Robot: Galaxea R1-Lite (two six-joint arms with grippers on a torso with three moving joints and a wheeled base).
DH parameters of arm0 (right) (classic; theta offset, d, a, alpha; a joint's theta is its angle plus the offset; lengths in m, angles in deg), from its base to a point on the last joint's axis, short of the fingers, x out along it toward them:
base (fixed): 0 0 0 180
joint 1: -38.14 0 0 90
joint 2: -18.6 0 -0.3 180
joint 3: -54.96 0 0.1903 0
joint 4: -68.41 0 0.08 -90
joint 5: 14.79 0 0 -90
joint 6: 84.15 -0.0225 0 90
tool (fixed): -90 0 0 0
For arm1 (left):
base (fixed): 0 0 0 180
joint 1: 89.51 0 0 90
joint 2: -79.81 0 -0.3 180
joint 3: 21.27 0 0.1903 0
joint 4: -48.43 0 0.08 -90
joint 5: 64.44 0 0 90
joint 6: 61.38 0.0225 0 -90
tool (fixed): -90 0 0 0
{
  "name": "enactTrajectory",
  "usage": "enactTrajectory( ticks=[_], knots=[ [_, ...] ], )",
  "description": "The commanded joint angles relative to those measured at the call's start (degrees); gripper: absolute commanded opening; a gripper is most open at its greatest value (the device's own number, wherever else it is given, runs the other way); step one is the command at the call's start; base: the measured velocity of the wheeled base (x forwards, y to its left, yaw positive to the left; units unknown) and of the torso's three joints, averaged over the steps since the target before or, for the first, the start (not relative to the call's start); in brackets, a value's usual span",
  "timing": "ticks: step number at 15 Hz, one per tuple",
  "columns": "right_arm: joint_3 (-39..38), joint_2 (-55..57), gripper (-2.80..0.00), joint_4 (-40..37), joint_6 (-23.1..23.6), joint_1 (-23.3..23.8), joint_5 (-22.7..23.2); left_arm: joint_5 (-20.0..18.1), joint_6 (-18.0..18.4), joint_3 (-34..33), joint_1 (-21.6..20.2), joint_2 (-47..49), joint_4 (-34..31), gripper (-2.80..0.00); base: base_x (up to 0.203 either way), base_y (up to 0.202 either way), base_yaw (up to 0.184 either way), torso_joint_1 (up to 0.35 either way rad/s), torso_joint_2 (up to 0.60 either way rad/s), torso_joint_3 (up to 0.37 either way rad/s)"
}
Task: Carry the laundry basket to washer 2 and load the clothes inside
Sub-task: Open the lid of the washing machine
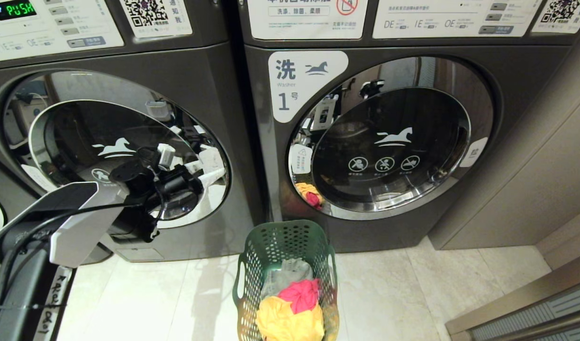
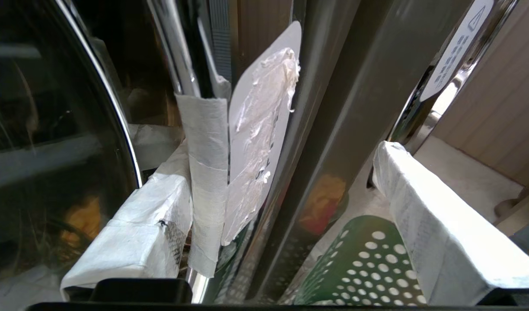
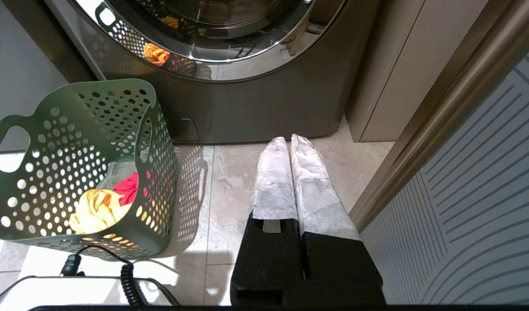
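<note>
Laundry basket [image 1: 286,265] on floor before washer marked 1 [image 1: 366,142], holding yellow, pink-red, grey clothes [image 1: 292,303]. Left claw [image 1: 185,166] spread wide, empty, at neighbouring washer's door rim [image 2: 191,56]. Right claw [image 3: 289,147] closed, empty, above floor.

bright indoor light, glare on the chrome door rims [image 1: 366,208], basket shadow on tiles.

Self-service laundromat: numbered coin washers [image 1: 375,142], QR payment stickers [image 1: 145,12], tiled floor [image 1: 413,284].
</note>
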Motion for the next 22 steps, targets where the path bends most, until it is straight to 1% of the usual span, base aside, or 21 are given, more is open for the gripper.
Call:
enactTrajectory(
  ticks=[1, 3, 6, 7, 9, 12, 17, 20, 22],
  knots=[
    [0.00, 0.06, -2.80, 0.00, -0.01, -0.02, 0.02, 0.06, 1.82, -0.18, -1.06, 0.91, 0.21, 0.00, 0.000, 0.000, 0.000, 0.000, 0.00, 0.000],
    [0.00, 0.00, -2.80, 0.00, -0.01, -0.02, 0.02, -1.51, 2.14, 0.15, -2.44, 2.07, 0.49, 0.00, 0.000, 0.000, 0.000, 0.000, 0.00, 0.000],
    [0.00, 0.04, -2.80, 0.00, -0.01, -0.06, 0.02, -7.30, 2.08, 0.41, -4.59, 3.09, 2.17, 0.00, 0.000, 0.000, 0.000, 0.000, 0.00, 0.000],
    [0.00, 0.00, -2.80, 0.00, -0.01, -0.02, 0.02, -7.96, 2.13, 1.12, -4.94, 3.43, 2.24, 0.00, 0.000, 0.000, 0.000, 0.000, 0.00, 0.000],
    [0.00, 0.08, -2.80, 0.00, -0.01, -0.02, 0.02, -7.45, 2.50, 2.89, -5.38, 4.20, 2.17, 0.00, 0.000, 0.000, 0.000, 0.000, 0.00, 0.000],
    [0.00, 0.00, -2.80, 0.00, -0.01, -0.02, 0.02, -6.84, 2.29, 3.51, -5.67, 4.18, 2.25, 0.00, 0.000, 0.000, 0.000, 0.000, 0.00, 0.000],
    [0.00, 0.00, -2.80, 0.00, -0.01, -0.11, 0.02, -7.34, 0.21, 6.80, -5.58, 4.21, 2.16, 0.00, 0.000, 0.000, 0.000, 0.000, 0.00, 0.000],
    [0.00, 0.06, -2.80, 0.00, -0.01, -0.02, 0.02, -6.88, 0.83, 6.65, -5.42, 3.68, 2.36, 0.00, 0.000, 0.000, 0.000, 0.000, 0.00, 0.000],
    [0.00, 0.00, -2.80, 0.00, -0.01, -0.02, 0.02, -6.91, 0.49, 4.97, -5.66, 2.46, 4.17, 0.00, 0.000, 0.000, 0.000, 0.000, 0.00, 0.000]
  ],
)
